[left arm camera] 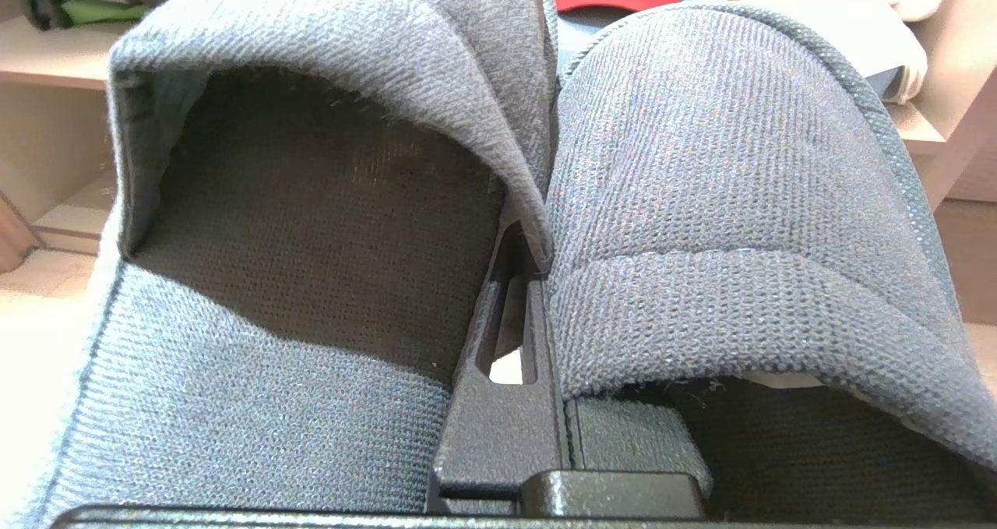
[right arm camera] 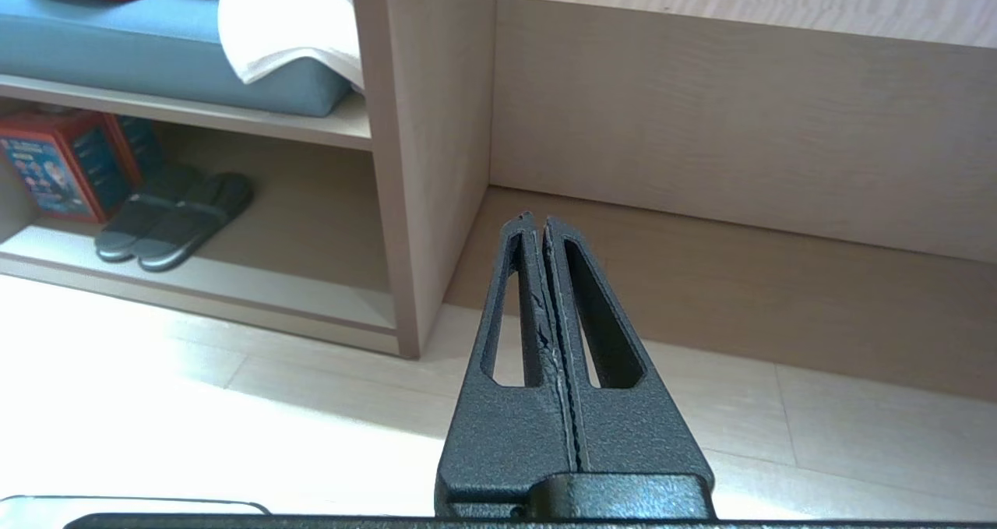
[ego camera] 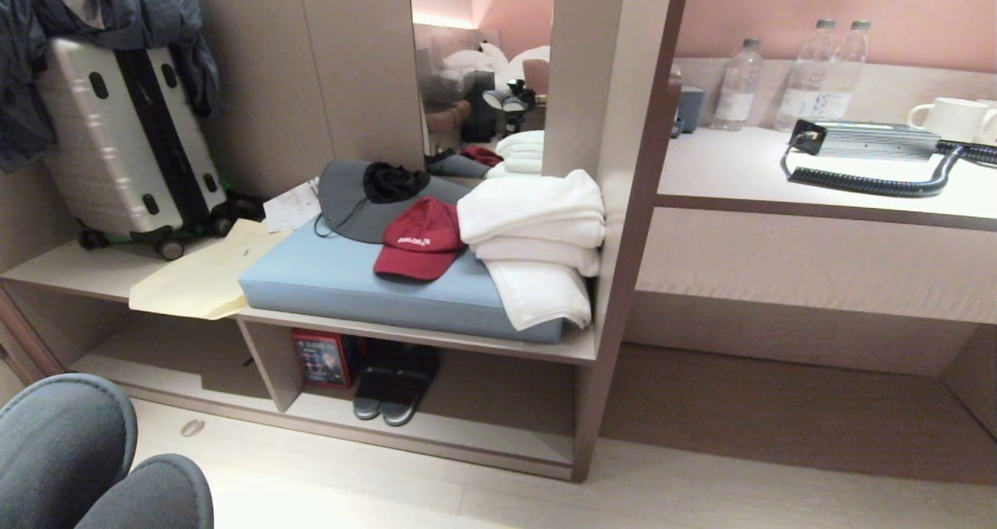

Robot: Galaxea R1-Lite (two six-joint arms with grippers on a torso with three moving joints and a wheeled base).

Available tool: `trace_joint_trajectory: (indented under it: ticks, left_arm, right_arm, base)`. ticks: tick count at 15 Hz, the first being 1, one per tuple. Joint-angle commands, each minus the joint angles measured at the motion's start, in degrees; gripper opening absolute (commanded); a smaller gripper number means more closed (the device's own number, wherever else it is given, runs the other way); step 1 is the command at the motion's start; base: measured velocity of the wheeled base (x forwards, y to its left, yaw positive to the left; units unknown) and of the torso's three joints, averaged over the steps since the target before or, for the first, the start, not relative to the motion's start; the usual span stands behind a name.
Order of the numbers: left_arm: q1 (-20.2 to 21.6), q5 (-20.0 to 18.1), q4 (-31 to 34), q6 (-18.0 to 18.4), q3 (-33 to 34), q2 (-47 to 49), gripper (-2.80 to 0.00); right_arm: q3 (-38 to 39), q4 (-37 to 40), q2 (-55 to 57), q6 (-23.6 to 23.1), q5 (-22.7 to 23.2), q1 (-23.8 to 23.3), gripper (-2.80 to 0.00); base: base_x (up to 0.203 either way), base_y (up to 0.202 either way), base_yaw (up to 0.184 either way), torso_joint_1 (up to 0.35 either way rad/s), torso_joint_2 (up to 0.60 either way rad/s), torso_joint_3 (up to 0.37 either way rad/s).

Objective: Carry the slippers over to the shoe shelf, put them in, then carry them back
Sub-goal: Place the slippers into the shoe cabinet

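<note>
The pair of soft grey-blue knitted fabric slippers (ego camera: 93, 467) sits at the lower left of the head view, rounded toes pointing up into the frame. In the left wrist view the two fill nearly everything, side by side, with the left end effector (left arm camera: 530, 268) closed between them, its dark fingers pinching the inner edges of both uppers where they meet. The grip takes only a thin fold of cloth, so the pair hangs from a narrow hold.

The shoe shelf (ego camera: 483, 428), a low open cubby of light beige wood laminate, lies at lower centre of the head view, apart from the slippers. In it stand a pair of black slides with dark soles (ego camera: 393, 385) and a red printed box (ego camera: 323, 357); bare shelf remains to their right.

Above it, a blue cushion (ego camera: 350, 280) carries a red cap (ego camera: 420, 241) and folded white towels (ego camera: 537, 233).

The right end effector (right arm camera: 537, 221) is fully closed on nothing, over the pale floor near the vertical divider panel (right arm camera: 405, 163).

Risks, as I judge them: the soft fabric could slip from the pinch, dropping one slipper; the wide pair could catch the shelf's edge or push the slides.
</note>
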Motion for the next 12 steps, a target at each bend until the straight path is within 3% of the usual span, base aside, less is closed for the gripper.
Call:
trace_joint_trajectory:
  ticks: [1, 8, 12]
  left_arm:
    - [0.04, 0.01, 0.0, 0.07, 0.09, -0.01, -2.8]
    - [0.04, 0.01, 0.0, 0.07, 0.09, -0.01, -2.8]
    - [0.04, 0.01, 0.0, 0.07, 0.09, -0.01, -2.8]
  right_arm:
    - [0.0, -0.01, -0.1, -0.08, 0.01, -0.02, -2.8]
    - [0.0, -0.01, -0.1, 0.01, 0.01, -0.02, -2.8]
    - [0.0, -0.01, -0.1, 0.01, 0.01, -0.02, -2.8]
  base:
    - [0.0, 0.0, 0.0, 0.0, 0.0, 0.0]
    - [0.0, 0.007, -0.096, 0.001, 0.0, 0.002]
    - [0.0, 0.0, 0.0, 0.0, 0.0, 0.0]
